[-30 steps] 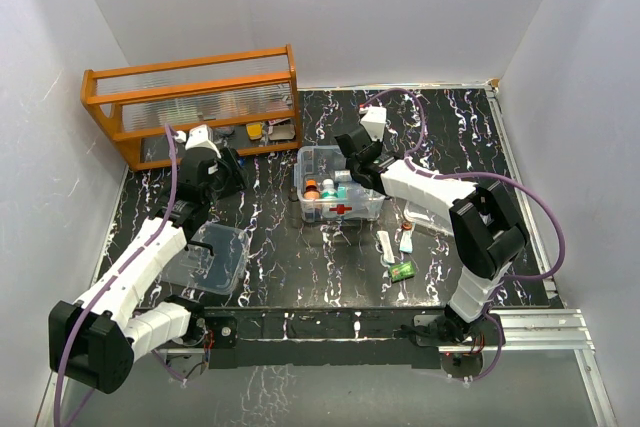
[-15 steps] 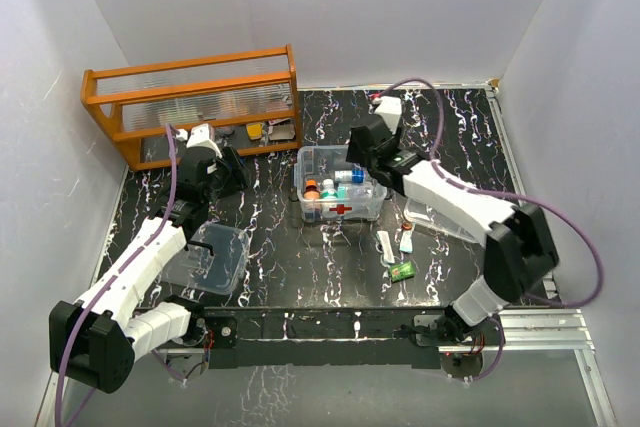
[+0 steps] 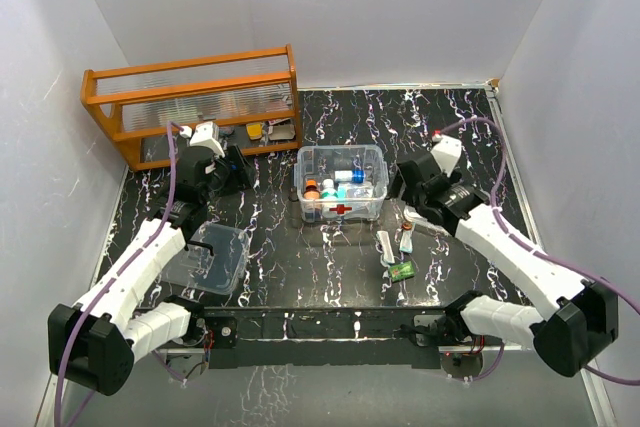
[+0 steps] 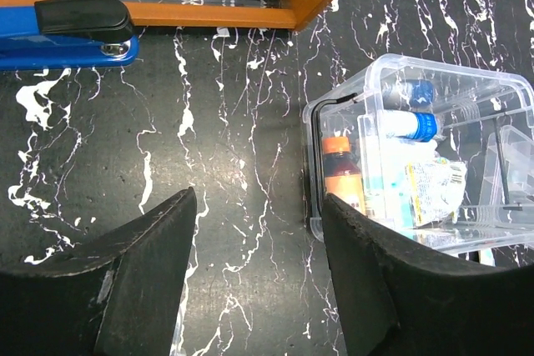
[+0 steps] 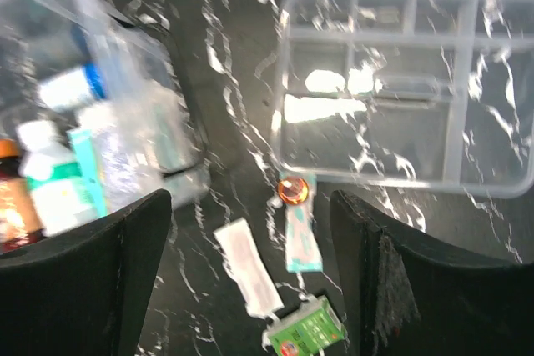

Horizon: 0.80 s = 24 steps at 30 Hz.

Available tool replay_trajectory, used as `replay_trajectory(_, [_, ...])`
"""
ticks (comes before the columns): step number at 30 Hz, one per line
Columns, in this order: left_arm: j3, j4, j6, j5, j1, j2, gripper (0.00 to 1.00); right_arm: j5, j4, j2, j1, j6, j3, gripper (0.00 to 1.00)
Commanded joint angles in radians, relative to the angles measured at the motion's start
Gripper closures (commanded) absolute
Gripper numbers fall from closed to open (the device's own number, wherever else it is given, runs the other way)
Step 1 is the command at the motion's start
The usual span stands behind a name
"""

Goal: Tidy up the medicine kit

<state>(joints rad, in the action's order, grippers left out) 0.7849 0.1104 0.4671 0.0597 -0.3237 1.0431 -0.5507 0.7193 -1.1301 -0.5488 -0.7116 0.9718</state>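
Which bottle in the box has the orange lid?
The brown bottle at the left end of the clear plastic medicine box. The white-capped bottle beside it and the blue-capped bottle lack orange.

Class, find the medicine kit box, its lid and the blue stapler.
medicine kit box (image 3: 341,209): top view, front wall's red cross.
lid (image 3: 224,260): top view, clear panel.
blue stapler (image 4: 58,50): left wrist view, blue base.

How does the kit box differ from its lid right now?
The medicine kit box stands open, holding bottles and packets; its lid lies apart beside the left arm, holding nothing. The box bears a red cross on its front; the lid bears a dark handle. Both are clear plastic rectangles.
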Motion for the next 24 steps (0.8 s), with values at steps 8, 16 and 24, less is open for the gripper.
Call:
replay_trajectory(8, [0.014, -0.019, -0.041, -0.026, 0.005, -0.047, 0.37, 0.132, 0.002, -0.003, 0.169, -0.074, -0.179, 0.24])
replay_trajectory(16, [-0.015, -0.061, -0.091, -0.071, 0.004, -0.063, 0.34, 0.198, -0.05, -0.087, 0.271, -0.003, -0.194, 0.33])
replay_trajectory(24, [-0.032, -0.078, -0.091, -0.072, 0.004, -0.062, 0.33, 0.241, -0.053, -0.139, 0.276, 0.05, -0.219, 0.6])
